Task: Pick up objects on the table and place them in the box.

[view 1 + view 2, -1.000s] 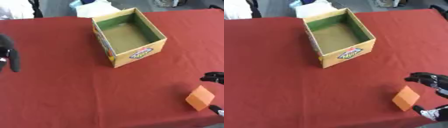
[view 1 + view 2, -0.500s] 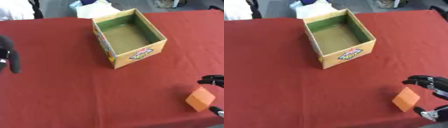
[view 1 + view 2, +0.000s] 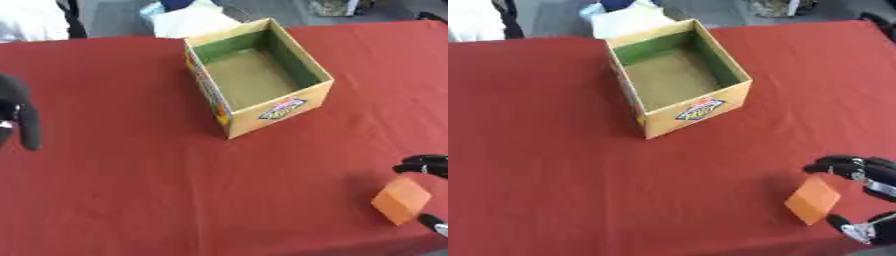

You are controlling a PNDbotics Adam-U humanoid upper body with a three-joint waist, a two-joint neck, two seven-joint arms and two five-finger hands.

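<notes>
A: The right hand [image 3: 866,200] is at the lower right corner of the table. Its fingers [image 3: 837,166] curl over the top of the orange block [image 3: 812,200] and its thumb comes from below, but the hand is open and not closed around the block. The block rests on the cloth.

B: And the left hand [image 3: 17,112]?

A: It shows at the left edge, black, with the fingers hanging straight and relaxed, holding nothing. It is well apart from everything else.

B: What is in the box [image 3: 256,75]?

A: Nothing can be seen in it. It is an open cardboard box, yellow outside with a printed label on the near wall, green on the inner walls, and a bare brown bottom. It stands in the far middle of the table, turned a little askew.

B: Does something stand between the block and the box?

A: No, only the red tablecloth [image 3: 131,190]. The block is well apart from the box, to the near right of it.

B: How are the edges?

A: The block is near the table's right and near edges. Behind the far edge, just beyond the box, lies a pale bundle [image 3: 194,20], and a white shape is at the far left corner.
</notes>
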